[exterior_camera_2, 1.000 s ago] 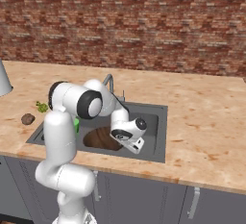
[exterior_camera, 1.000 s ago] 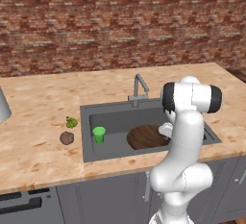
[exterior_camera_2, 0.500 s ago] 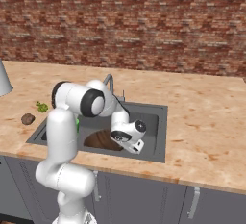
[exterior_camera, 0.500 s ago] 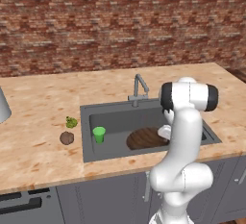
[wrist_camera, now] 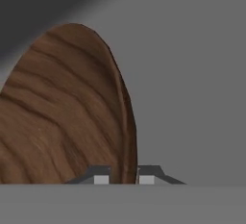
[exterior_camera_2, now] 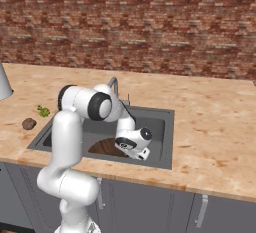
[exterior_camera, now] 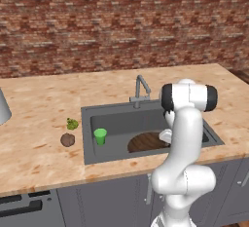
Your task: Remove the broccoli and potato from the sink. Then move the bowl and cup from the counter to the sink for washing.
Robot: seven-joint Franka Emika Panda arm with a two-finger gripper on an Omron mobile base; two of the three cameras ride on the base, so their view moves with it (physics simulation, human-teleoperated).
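Observation:
The brown wood-grain bowl (exterior_camera: 145, 142) (exterior_camera_2: 105, 147) (wrist_camera: 62, 112) lies tilted low in the right half of the dark grey sink (exterior_camera: 119, 122) (exterior_camera_2: 156, 127). My gripper (wrist_camera: 124, 177) (exterior_camera_2: 125, 150) is shut on the bowl's rim, one fingertip on each side. The bright green cup (exterior_camera: 100, 136) stands upright in the sink's left part. On the counter (exterior_camera: 39, 162) just left of the basin rest the yellow-green broccoli (exterior_camera: 72, 123) (exterior_camera_2: 44, 111) and the brown potato (exterior_camera: 67, 140) (exterior_camera_2: 29, 123).
A grey faucet (exterior_camera: 140, 87) (exterior_camera_2: 114, 84) rises behind the sink. A pale grey vessel (exterior_camera: 2, 107) (exterior_camera_2: 4, 81) stands at the counter's far left. A brick wall closes the back, and wide counter lies to the right of the sink.
My hand has sunk slightly lower into the sink with the bowl. Cup, broccoli and potato have stayed in place.

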